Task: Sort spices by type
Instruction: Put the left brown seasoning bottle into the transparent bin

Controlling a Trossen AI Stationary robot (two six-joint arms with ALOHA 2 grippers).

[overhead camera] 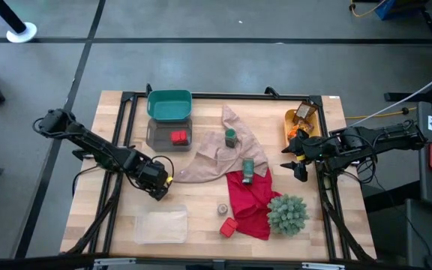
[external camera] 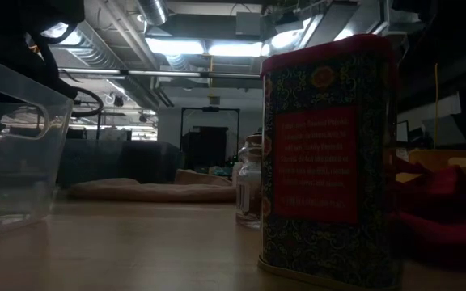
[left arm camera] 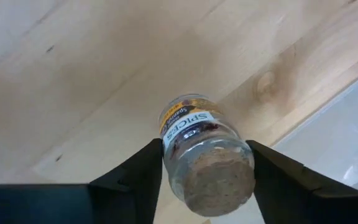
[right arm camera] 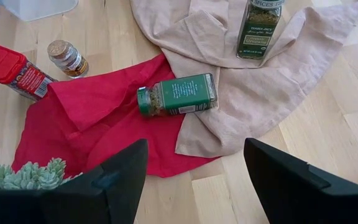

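cork-topped spice jar (left arm camera: 201, 155) sits clamped between the left end effector (overhead camera: 158, 182) fingers above bare wood.

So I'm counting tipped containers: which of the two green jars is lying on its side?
The green jar on the red cloth, lies on its side. The other green jar stands upright on the beige cloth.

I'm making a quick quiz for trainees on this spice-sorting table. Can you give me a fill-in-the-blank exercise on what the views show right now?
1. The left gripper is shut on a small ____ with a cork-coloured lid.
2. One green jar lies on its side, partly on the ____ cloth.
3. The other green jar stands upright on the ____ cloth.
4. The right gripper hangs ____ and holds nothing.

Missing words: jar; red; beige; open
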